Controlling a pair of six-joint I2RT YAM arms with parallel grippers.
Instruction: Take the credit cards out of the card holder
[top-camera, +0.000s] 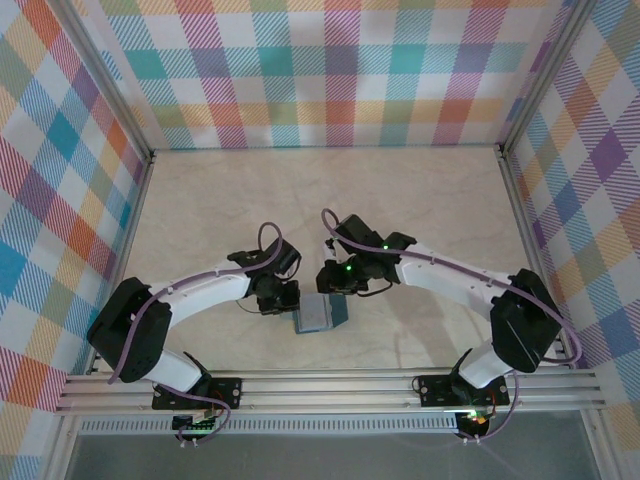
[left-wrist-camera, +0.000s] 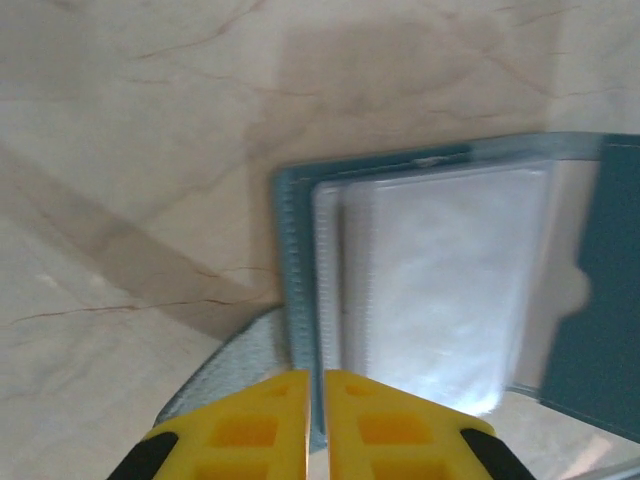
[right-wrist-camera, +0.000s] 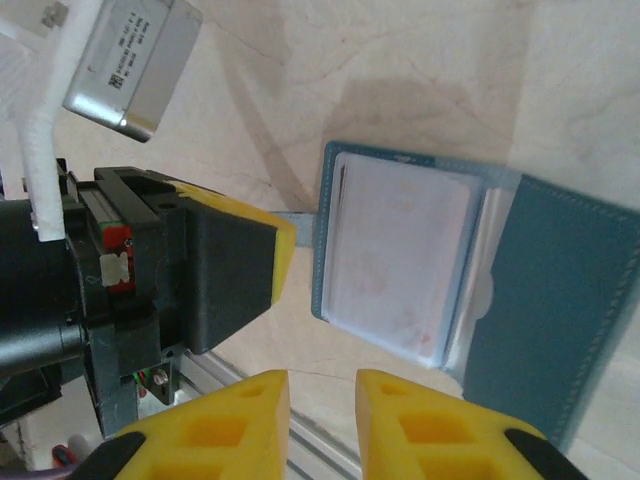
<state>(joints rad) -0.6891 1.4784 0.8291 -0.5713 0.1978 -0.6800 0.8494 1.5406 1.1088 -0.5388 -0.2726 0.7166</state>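
Open card holder (right-wrist-camera: 560, 300), pale credit card (right-wrist-camera: 400, 260) inside its clear pocket (right-wrist-camera: 478, 240)

A pale beige table (top-camera: 420, 200) is seen, marbled with thin brown veins. One teal card holder (top-camera: 320, 315) is laid open on it, about midway between left and right, close to the near edge, its inside turned upward.

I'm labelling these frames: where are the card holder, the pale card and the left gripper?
card holder (right-wrist-camera: 565, 300), right wrist view, on its teal flap.
pale card (right-wrist-camera: 400, 260), right wrist view, middle of its face.
left gripper (left-wrist-camera: 317, 420), left wrist view, midway between its yellow fingertips.
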